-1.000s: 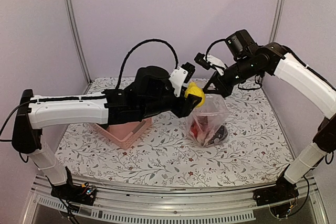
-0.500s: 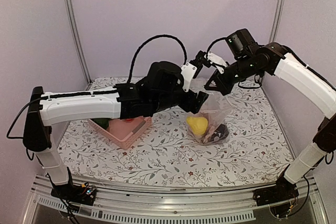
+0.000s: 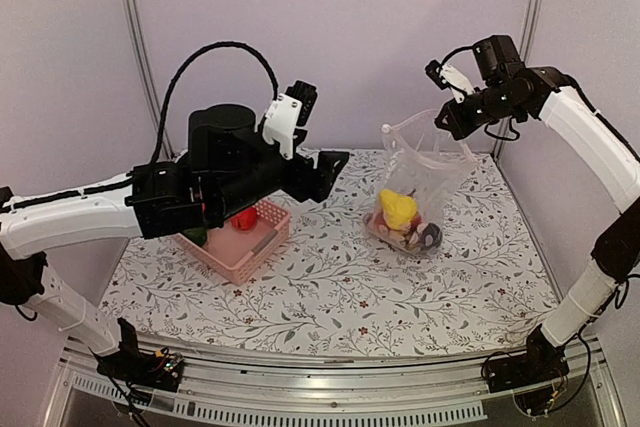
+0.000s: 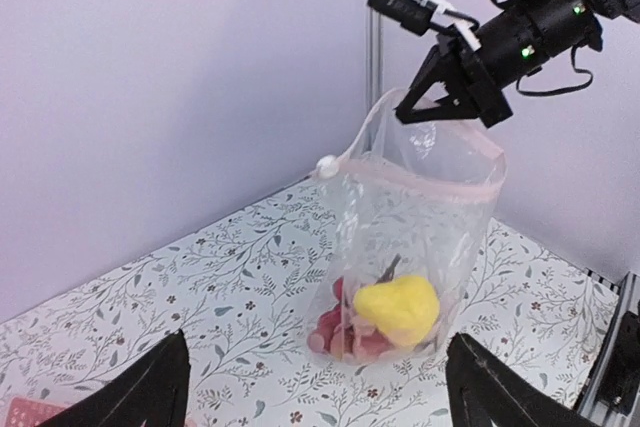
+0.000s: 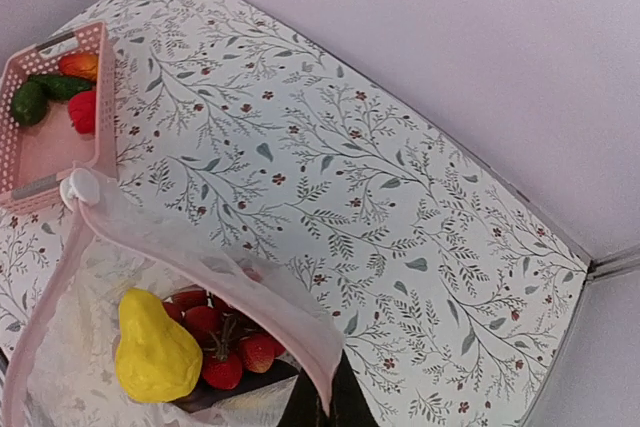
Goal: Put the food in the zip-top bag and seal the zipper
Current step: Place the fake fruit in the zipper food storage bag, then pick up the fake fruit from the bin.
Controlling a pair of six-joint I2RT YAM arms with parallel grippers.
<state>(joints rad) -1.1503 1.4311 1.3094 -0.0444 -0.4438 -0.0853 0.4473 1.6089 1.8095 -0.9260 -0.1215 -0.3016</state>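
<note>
Bagging is partway done. The right gripper point(image 3: 449, 119), jaws clamped on the far-right edge of the mouth, holds the bag point(image 3: 420, 172) up so that it hangs open. Its bottom seems to rest on the table point(image 3: 330, 287), right of centre. Inside lie a yellow piece point(image 3: 398, 209), the red balls point(image 5: 215, 332) and a dark piece, likely the eggplant point(image 3: 430, 237). At the left, the basket point(image 3: 240, 252) holds two green pieces point(image 5: 28, 102), a red piece point(image 5: 83, 110) and an orange piece point(image 5: 78, 65). The left gripper point(image 3: 328, 169) hovers between basket and bag, jaws wide apart and empty. The zipper point(image 5: 200, 252) gapes along the mouth. By my judgement, what is left is to move those four over, then press the zipper shut.
</note>
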